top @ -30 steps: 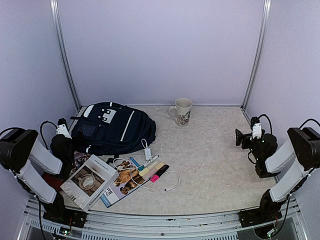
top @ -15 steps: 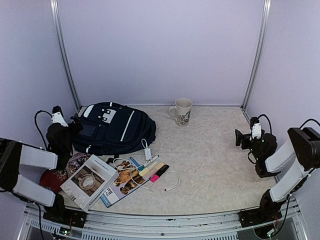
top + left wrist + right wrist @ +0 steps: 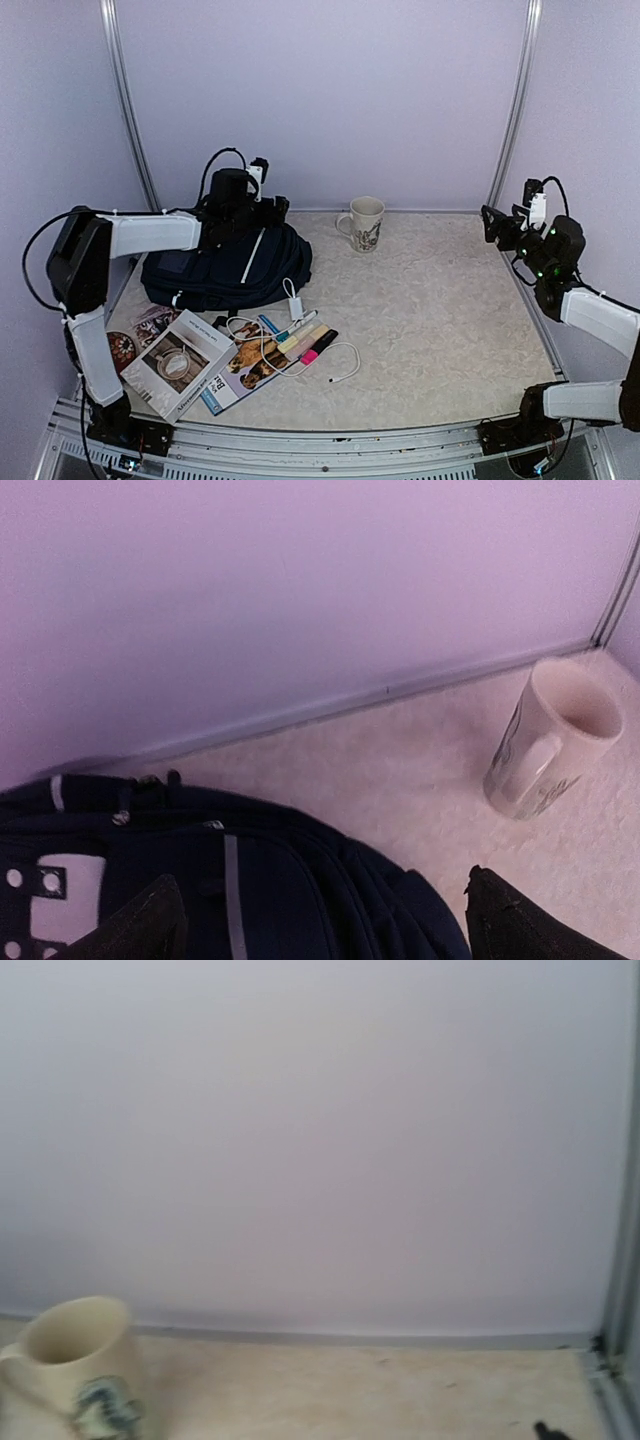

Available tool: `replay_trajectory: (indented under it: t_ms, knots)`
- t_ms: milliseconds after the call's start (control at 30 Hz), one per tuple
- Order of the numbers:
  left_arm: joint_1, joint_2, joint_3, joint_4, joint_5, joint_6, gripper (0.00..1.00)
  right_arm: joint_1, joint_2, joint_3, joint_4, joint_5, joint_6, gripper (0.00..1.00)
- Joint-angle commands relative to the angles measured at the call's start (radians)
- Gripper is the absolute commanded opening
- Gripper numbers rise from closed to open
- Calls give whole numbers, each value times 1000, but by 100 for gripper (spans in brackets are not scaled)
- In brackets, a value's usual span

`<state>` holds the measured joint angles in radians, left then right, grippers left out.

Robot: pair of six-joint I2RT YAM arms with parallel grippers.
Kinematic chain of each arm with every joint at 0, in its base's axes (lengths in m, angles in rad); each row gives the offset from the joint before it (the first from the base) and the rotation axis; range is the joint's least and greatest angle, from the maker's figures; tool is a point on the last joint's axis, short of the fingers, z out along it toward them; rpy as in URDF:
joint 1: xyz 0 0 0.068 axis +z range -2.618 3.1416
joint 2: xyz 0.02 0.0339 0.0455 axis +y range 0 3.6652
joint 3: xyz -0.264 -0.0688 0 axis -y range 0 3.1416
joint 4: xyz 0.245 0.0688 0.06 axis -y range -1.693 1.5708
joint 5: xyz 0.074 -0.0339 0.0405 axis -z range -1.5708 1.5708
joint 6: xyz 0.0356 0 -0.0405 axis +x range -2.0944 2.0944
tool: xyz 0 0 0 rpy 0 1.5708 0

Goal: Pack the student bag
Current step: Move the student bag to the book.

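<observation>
Navy-blue fabric backpack (image 3: 225,262), white stripes, lies flat at far left of white textured table (image 3: 440,320). Left gripper (image 3: 330,920) hovers over its top edge, fingers spread wide, nothing held, probably seeking zipper. Right gripper (image 3: 497,225) raised at right, out of way; open.
</observation>
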<state>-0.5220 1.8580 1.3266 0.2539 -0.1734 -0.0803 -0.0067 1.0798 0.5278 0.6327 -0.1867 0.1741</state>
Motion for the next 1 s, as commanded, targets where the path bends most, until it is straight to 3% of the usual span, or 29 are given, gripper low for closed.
replay_trajectory:
  t_ms: [0,100,233,400,667,700,733,800,967]
  knots:
    - [-55,206,197,-399,-103,52,95,17,-45,-6,-130,-94,65,90]
    - [-62,277,250,-474,-171,42,91,30,-65,-4,-170,-100,69,89]
    - [-58,277,219,-469,-236,24,71,51,-89,-10,-172,-101,82,89]
    - [-58,231,147,-424,-261,9,57,78,-105,-2,-160,-92,89,89]
    - [-15,280,175,-485,-276,5,55,128,-119,25,-152,-54,70,89]
    - [-8,285,174,-482,-256,3,50,132,-118,27,-152,-55,71,89]
    - [-1,288,172,-478,-233,1,37,136,-119,31,-153,-56,70,88]
    - [8,281,159,-457,-193,1,1,145,-122,36,-161,-56,71,88]
    - [10,106,37,-287,-136,44,0,161,-152,62,-182,-57,68,89]
